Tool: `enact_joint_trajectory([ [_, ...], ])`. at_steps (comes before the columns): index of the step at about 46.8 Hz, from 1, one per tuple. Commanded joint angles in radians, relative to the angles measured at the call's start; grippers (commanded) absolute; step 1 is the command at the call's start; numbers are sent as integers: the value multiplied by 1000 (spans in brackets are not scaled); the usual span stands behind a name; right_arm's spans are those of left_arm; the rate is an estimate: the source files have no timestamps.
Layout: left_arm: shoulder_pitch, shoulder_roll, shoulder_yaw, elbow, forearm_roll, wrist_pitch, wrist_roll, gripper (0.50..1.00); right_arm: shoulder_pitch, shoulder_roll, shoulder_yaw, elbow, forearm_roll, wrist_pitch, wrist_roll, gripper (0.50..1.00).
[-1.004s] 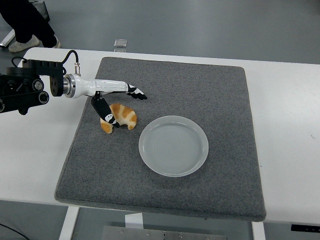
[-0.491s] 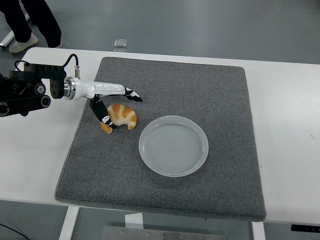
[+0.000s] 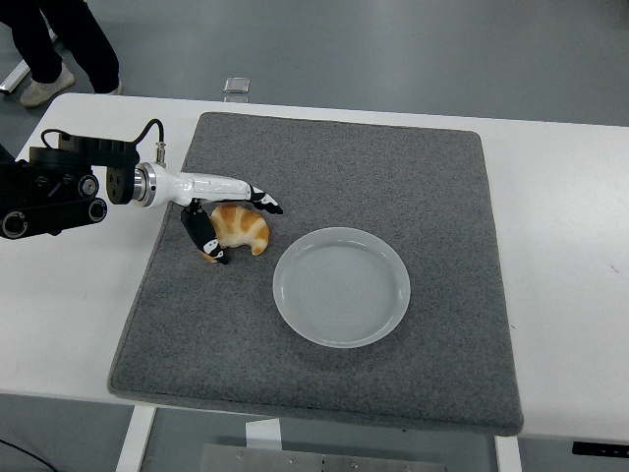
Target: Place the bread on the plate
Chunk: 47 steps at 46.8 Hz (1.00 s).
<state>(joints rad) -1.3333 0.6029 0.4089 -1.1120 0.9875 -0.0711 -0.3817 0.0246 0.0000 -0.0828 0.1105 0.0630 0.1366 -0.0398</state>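
Observation:
The bread [image 3: 241,227], a golden croissant, lies on the grey mat [image 3: 324,177], left of the plate. The white round plate [image 3: 341,286] is empty at the mat's middle. My left hand [image 3: 248,233] reaches in from the left and closes around the bread. Its fingers [image 3: 265,203] lie just beyond the bread's far edge and the thumb [image 3: 208,239] presses at its near left end. The bread still rests on the mat. My right arm is out of view.
The mat covers most of the white table [image 3: 560,216]. A small clear object [image 3: 235,87] sits at the table's far edge. A person's legs [image 3: 59,49] stand on the floor beyond the far left corner.
My left hand has come down and slightly toward me around the bread, and the fingers are now just beyond its far edge. The bread has barely shifted. The person's legs moved.

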Motion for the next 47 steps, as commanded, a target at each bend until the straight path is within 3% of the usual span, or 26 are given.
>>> enact_joint_trajectory([
  [1, 0, -2, -1, 1, 0, 1, 0, 958, 0, 0, 0, 0, 0, 0, 0, 952],
  [9, 2, 0, -1, 1, 34, 1, -2, 913, 0, 0, 0, 0, 0, 0, 0, 952],
  [12, 2, 0, -1, 1, 39, 8, -2, 857, 0, 0, 0, 0, 0, 0, 0, 954],
  [15, 2, -2, -1, 1, 39, 14, -2, 844, 0, 0, 0, 0, 0, 0, 0, 954],
  [21, 9, -2, -1, 1, 48, 24, -3, 763, 0, 0, 0, 0, 0, 0, 0, 952],
  [24, 11, -2, -1, 4, 68, 36, -5, 688, 0, 0, 0, 0, 0, 0, 0, 952],
  [27, 11, -2, -1, 11, 85, 42, -5, 654, 0, 0, 0, 0, 0, 0, 0, 952],
  [33, 9, -2, -1, 24, 88, 50, -5, 500, 0, 0, 0, 0, 0, 0, 0, 952],
  [47, 9, -15, -1, 67, 100, 51, -6, 500, 0, 0, 0, 0, 0, 0, 0, 954],
])
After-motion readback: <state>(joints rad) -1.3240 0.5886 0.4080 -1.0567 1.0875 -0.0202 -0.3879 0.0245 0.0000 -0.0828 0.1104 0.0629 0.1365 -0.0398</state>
